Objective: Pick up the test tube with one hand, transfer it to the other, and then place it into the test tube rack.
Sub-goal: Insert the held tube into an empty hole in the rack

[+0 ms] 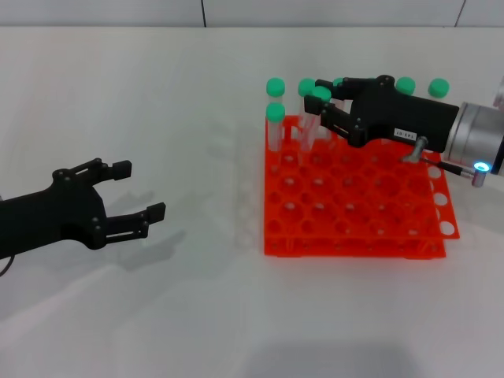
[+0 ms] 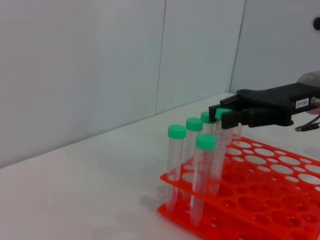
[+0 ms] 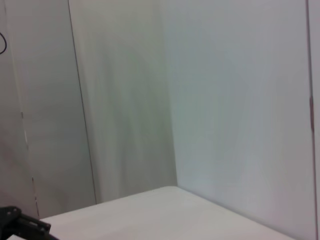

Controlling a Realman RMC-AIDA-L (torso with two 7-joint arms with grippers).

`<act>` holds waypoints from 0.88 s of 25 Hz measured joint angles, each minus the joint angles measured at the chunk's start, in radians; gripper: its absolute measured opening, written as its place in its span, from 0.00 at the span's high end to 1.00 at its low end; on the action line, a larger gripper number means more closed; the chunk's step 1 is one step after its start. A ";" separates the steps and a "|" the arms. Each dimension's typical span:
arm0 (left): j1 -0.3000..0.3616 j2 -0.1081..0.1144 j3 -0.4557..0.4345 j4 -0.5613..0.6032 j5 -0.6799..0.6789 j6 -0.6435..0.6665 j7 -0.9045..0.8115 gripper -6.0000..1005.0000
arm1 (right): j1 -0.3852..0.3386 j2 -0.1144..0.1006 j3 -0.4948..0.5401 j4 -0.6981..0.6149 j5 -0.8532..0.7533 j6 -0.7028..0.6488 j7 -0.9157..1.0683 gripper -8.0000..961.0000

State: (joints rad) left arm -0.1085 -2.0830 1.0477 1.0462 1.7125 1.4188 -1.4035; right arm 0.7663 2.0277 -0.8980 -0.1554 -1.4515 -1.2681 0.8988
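Note:
The orange-red test tube rack (image 1: pixel 354 228) stands right of centre on the white table; it also shows in the left wrist view (image 2: pixel 260 200). My right gripper (image 1: pixel 313 98), black with a white label, reaches over the rack's far left part. Its fingers are closed on the test tube (image 1: pixel 320 94) just under the green cap. The tube stands upright with its lower end down in a rack hole (image 2: pixel 220 145). The left wrist view shows that gripper (image 2: pixel 223 116) from the side. My left gripper (image 1: pixel 144 190), unlabelled, is open and empty, low over the table well left of the rack.
Several other green-capped tubes stand in the rack's far rows (image 1: pixel 275 112) (image 1: pixel 405 85) and in its near corner in the left wrist view (image 2: pixel 205 141). A grey wall rises behind the table (image 3: pixel 200 100).

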 joint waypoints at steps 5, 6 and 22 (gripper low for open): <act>-0.007 0.000 0.000 0.000 0.001 0.000 0.000 0.12 | -0.001 0.000 -0.019 0.003 0.004 0.010 0.000 0.73; -0.007 0.000 0.000 0.000 0.002 0.000 0.000 0.12 | -0.001 0.000 -0.020 0.005 0.004 0.011 0.000 0.73; -0.008 0.000 0.002 0.000 0.002 0.000 0.000 0.12 | -0.012 0.000 -0.021 0.009 0.003 -0.006 -0.024 0.58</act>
State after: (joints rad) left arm -0.1166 -2.0831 1.0501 1.0460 1.7144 1.4193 -1.4035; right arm 0.7544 2.0277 -0.9189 -0.1464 -1.4485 -1.2739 0.8749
